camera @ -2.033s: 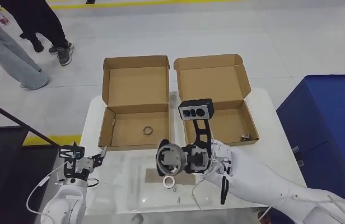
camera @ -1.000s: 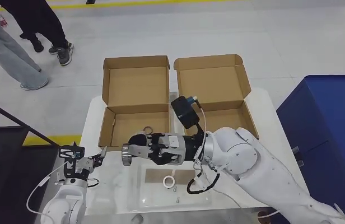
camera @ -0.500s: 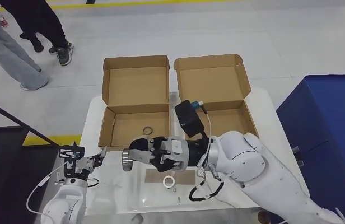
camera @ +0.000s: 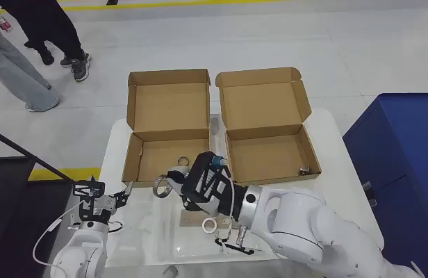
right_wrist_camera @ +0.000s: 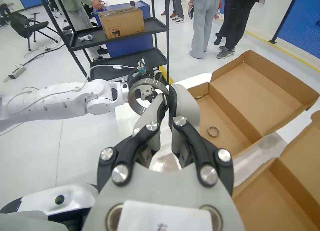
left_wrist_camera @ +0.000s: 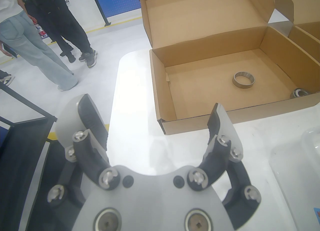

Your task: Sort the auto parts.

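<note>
Ring of grey metal, the big ring [right_wrist_camera: 146, 96], sits pinched in the right gripper [right_wrist_camera: 167, 99], whose fingers are clenched on one side of its wall so that the big ring stands on edge. From above, the big ring [camera: 160, 189] hangs over the table [camera: 328, 135] just in front of the front wall of the left box [camera: 155, 156], with the right gripper [camera: 174, 183] to the right of it. Both cardboard boxes stand side by side at the far half of the table with their lids folded back. On the floor of the left box lies a small ring [left_wrist_camera: 243, 80], flat and apart from the walls, and a dark bearing [left_wrist_camera: 298, 92] rests in the near corner on the side toward the right box [camera: 269, 156]. A small metal part [camera: 308, 170] lies in the right box close to its front wall and outer side. Nearer the robot, a clear tray [camera: 148, 233] lies on the table, and a white ring [camera: 210, 225] lies flat at the edge of a brown patch [camera: 196, 217], with a small screw [camera: 219, 236] just beside it. At the table's left edge, the left gripper [left_wrist_camera: 150, 106] has its fingers spread wide with nothing between them, pointed toward the near corner of the left box.
</note>
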